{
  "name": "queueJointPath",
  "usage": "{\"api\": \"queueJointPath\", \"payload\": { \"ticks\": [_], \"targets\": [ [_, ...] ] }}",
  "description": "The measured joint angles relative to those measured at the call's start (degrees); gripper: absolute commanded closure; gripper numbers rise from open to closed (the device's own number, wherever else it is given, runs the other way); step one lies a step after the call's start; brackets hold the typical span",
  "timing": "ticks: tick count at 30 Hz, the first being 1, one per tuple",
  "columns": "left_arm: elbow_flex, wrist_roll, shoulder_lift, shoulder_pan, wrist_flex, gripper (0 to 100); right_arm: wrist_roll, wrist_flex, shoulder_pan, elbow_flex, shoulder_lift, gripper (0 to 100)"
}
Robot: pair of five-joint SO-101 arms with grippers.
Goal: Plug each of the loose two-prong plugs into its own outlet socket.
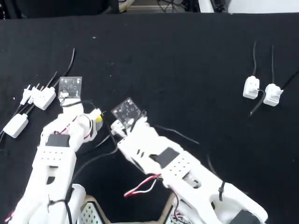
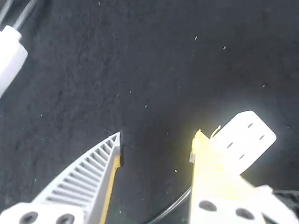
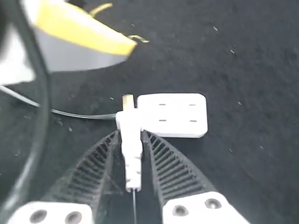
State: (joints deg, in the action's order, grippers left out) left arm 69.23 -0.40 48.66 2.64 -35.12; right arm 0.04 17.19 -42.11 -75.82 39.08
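1. Right pincer [image 3: 129, 135]: closed on a white two-prong plug [image 3: 130, 125], gripped by its body, so the prongs stay free out front.
2. The brass prong tip [image 3: 127, 99] sits just beside the edge of the white outlet block [image 3: 174, 115], not in a slot. The slots face up, so I'd say the plug needs tipping over before it goes in.
3. Left pincer [image 2: 159, 140]: partly open and empty. Its yellow-taped finger [image 2: 210, 177] is right by the same block, probably to brace it.
4. More loose plugs [image 1: 41, 95] lie on the surface [image 1: 177, 56] on the left arm's side, well apart from the block and not yet plugged in.
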Motion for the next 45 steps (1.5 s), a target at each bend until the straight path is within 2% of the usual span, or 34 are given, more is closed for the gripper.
{"api": "queueJointPath", "payload": {
  "ticks": [5,12,22,29,35,45],
  "targets": [
    [3.1,2.4,5.3,-0.9,1.1,76,0.0,-4.8,-0.6,-1.5,0.4,98.8],
    [4.6,2.7,7.8,-5.7,1.1,76,0.1,-5.4,-2.0,-1.5,0.4,98.8],
    [4.7,2.8,7.8,-5.9,1.1,76,0.1,-5.4,-2.5,-1.5,0.6,98.8],
    [7.2,2.9,8.5,-6.0,5.3,76,0.1,-5.4,-1.1,-4.8,8.3,98.8],
    [7.2,2.9,8.6,-6.0,5.8,76,0.1,-5.4,-0.7,-8.1,14.7,98.8],
    [7.2,2.9,8.6,-6.0,5.9,76,-1.8,-5.4,-0.6,-8.4,15.2,98.8]
  ]
}}
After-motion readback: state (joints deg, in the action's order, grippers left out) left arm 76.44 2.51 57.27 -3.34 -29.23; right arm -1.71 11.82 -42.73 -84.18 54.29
